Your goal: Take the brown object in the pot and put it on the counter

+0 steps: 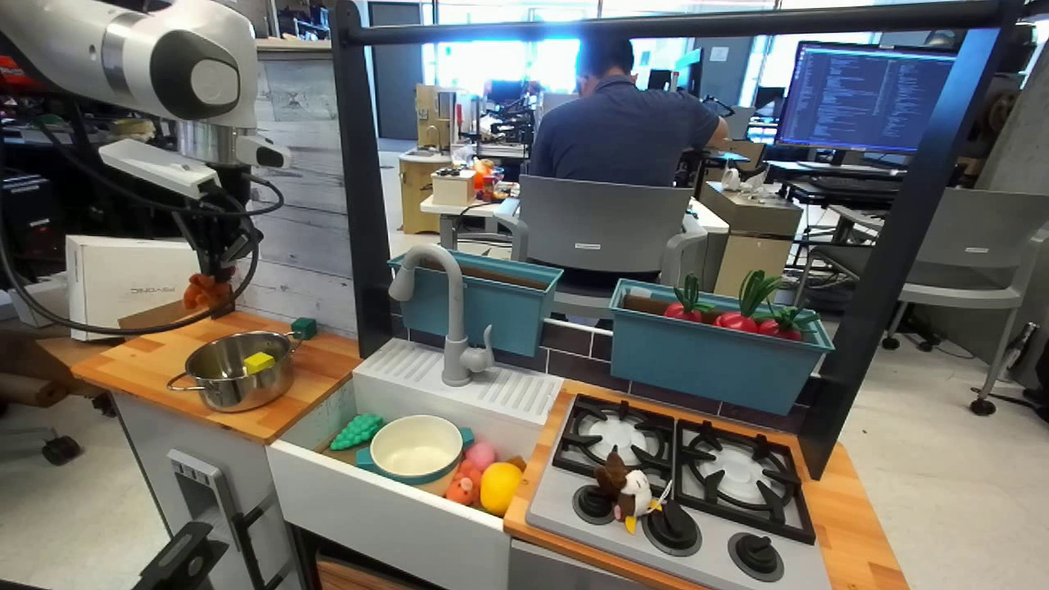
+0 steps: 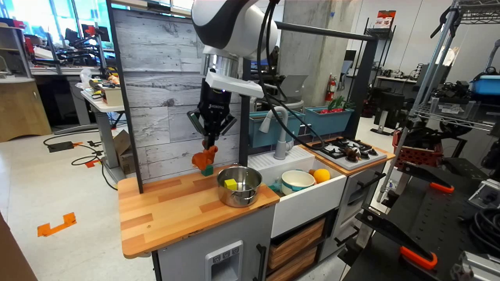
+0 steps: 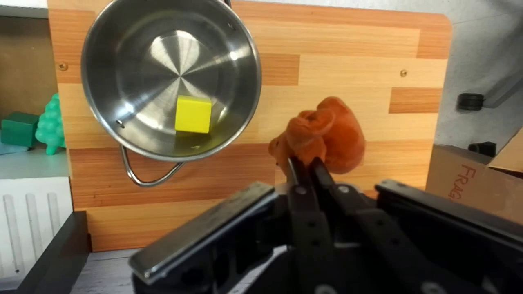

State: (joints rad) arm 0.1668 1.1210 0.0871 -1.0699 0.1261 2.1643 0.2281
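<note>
The brown object is a small reddish-orange lump (image 1: pixel 206 292) with rounded bulges; it also shows in an exterior view (image 2: pixel 203 158) and in the wrist view (image 3: pixel 343 136). My gripper (image 3: pixel 305 161) is shut on it, the fingertips pinching its near side. In both exterior views the gripper (image 1: pixel 220 274) (image 2: pixel 211 145) points down and holds the lump above the counter (image 2: pixel 172 203) (image 3: pixel 347 41), beside the pot and apart from it. The shiny silver pot (image 1: pixel 246 393) (image 2: pixel 236 198) (image 3: pixel 175 53) stands on the counter with a yellow block (image 1: pixel 259 362) (image 2: pixel 230 184) (image 3: pixel 193 115) inside.
A green block (image 1: pixel 303 328) (image 2: pixel 207 170) lies on the counter near the back panel (image 2: pixel 175 97). The white sink (image 1: pixel 385 541) (image 2: pixel 312 199) adjoins the counter and holds a pale round dish (image 1: pixel 416 447) and toy food. A grey faucet (image 1: pixel 455 311) and black post (image 1: pixel 365 205) stand up nearby.
</note>
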